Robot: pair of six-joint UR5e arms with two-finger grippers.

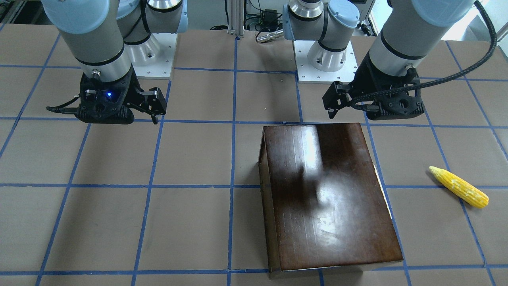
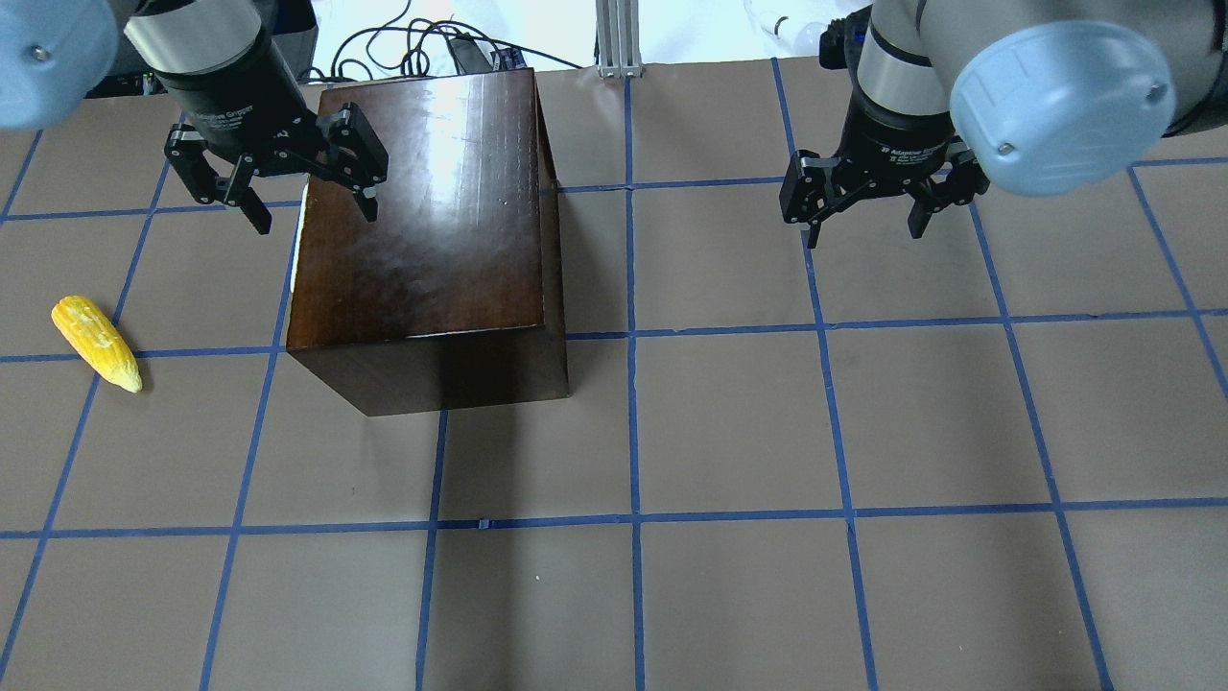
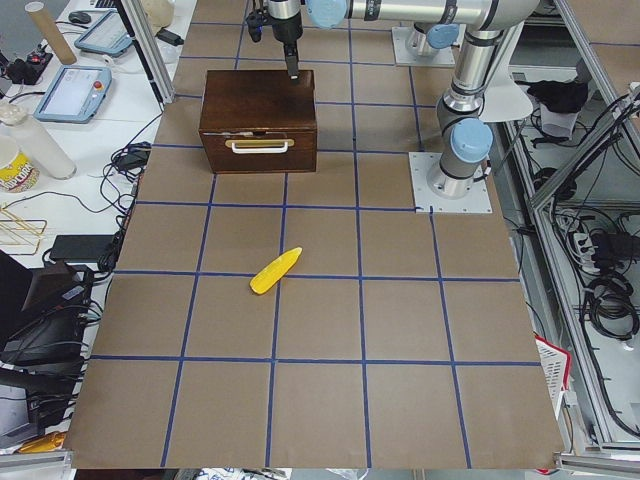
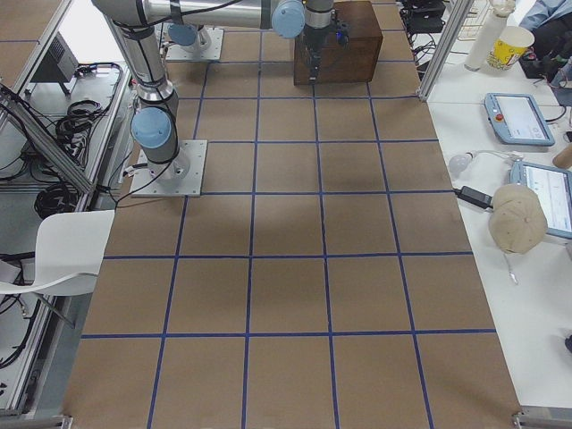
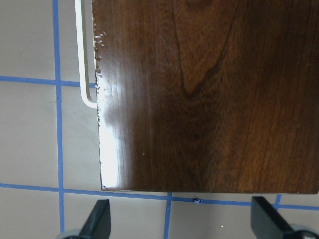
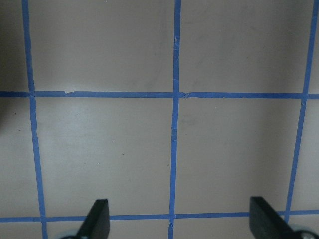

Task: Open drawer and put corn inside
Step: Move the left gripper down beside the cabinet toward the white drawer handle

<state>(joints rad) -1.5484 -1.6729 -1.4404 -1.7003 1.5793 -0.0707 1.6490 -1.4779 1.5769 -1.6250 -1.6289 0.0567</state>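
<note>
The glossy dark-brown box (image 2: 422, 221) stands on the table, also in the front view (image 1: 329, 194). Its drawer (image 3: 258, 157) is shut. The drawer front faces the table's left end and carries a pale pull (image 5: 82, 74). The yellow corn (image 2: 96, 343) lies on the table to the box's left, apart from it, also in the front view (image 1: 458, 186) and the left side view (image 3: 276, 271). My left gripper (image 2: 315, 216) is open and empty, above the box's drawer-side top edge. My right gripper (image 2: 863, 233) is open and empty over bare table to the box's right.
The brown table top carries a grid of blue tape. The arms' base plates (image 1: 152, 55) (image 1: 325, 63) sit at the robot's side. A side desk with tablets (image 4: 517, 116) and a cup (image 4: 511, 45) runs past the table's far edge.
</note>
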